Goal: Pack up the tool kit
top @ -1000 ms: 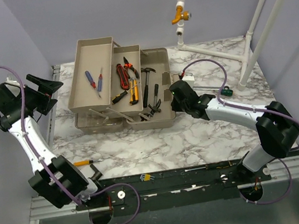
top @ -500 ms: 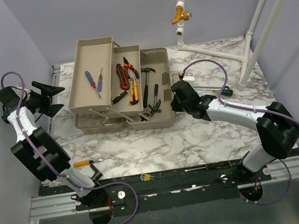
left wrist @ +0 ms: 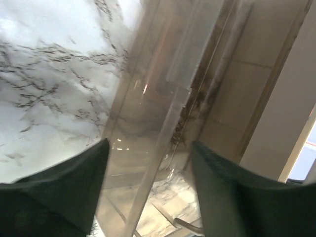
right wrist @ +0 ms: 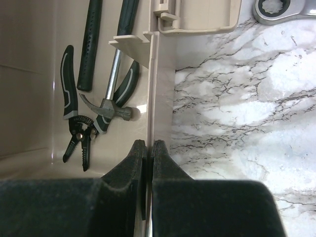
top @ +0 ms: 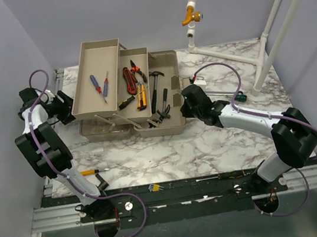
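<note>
The tool kit (top: 165,64) stands open at the back of the table, its beige trays (top: 88,69) fanned out to the left. In them lie two screwdrivers (top: 101,84), a red knife (top: 128,80), pliers (top: 137,72) and a hammer (top: 155,89). My right gripper (top: 187,99) is shut on the box's right wall (right wrist: 160,89), with the hammer (right wrist: 106,106) and black pliers (right wrist: 74,133) just inside. My left gripper (top: 64,108) is open at the box's left end. In the left wrist view it (left wrist: 150,144) straddles the translucent lid's edge (left wrist: 163,123) and is closing on it.
An orange-handled screwdriver (top: 92,172) lies on the marble near the front left. Small hex keys (top: 152,186) sit on the front rail. A wrench (right wrist: 281,12) lies right of the box. A white pipe frame (top: 266,37) stands at the back right.
My left arm has swung in from the far left wall to the toolbox's left end, and its open fingers now straddle the lid's edge. The right arm has not moved.
</note>
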